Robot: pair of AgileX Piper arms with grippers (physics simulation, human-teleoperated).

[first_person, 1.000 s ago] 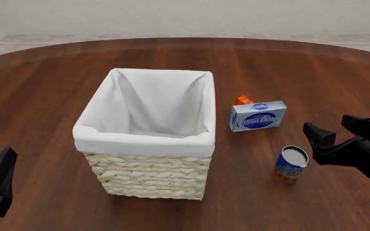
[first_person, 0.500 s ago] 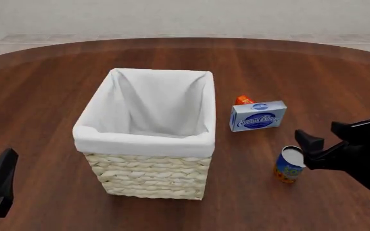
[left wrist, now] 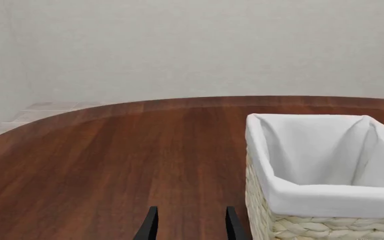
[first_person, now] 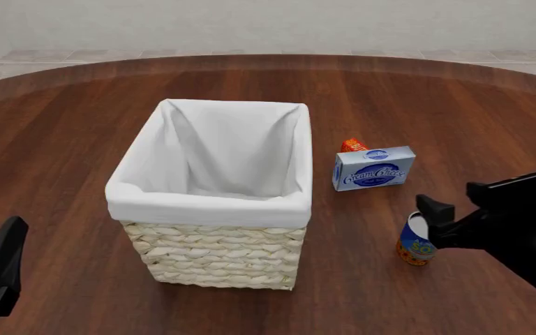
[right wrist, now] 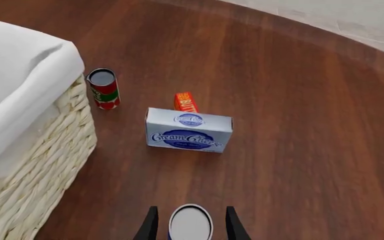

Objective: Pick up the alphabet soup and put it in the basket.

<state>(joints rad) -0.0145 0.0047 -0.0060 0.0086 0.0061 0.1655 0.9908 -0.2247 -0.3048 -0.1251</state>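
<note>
The soup can (first_person: 415, 244) stands upright on the brown wooden table (first_person: 454, 105), off to the right of the basket (first_person: 214, 199) and nearer the arms than the cream cheese box (first_person: 373, 168). The right gripper (first_person: 440, 223) has its two dark fingers spread wide at the can's top; in the right wrist view the can's silvery lid (right wrist: 190, 222) sits squarely between the two fingers (right wrist: 150, 225), with a gap on either side, so the fingers are spread and grip nothing. From the front, part of the can's top is hidden behind the near finger.

The basket, woven cream wicker with a white cloth liner (first_person: 221, 150) folded over its rim, stands near the middle of the table, well apart from the can. Only the liner shows inside it.

The blue-and-white box lies just right of the basket, and a small orange-red packet (first_person: 353, 145) stands right behind it, touching or nearly so. The right wrist view also shows a red, green and white can (right wrist: 104, 89) upright close to the basket's wicker wall; the front view does not show it.

The left gripper (left wrist: 190, 225) hangs low over bare table at the near left, beside the basket's corner, its fingers parted and empty.
</note>
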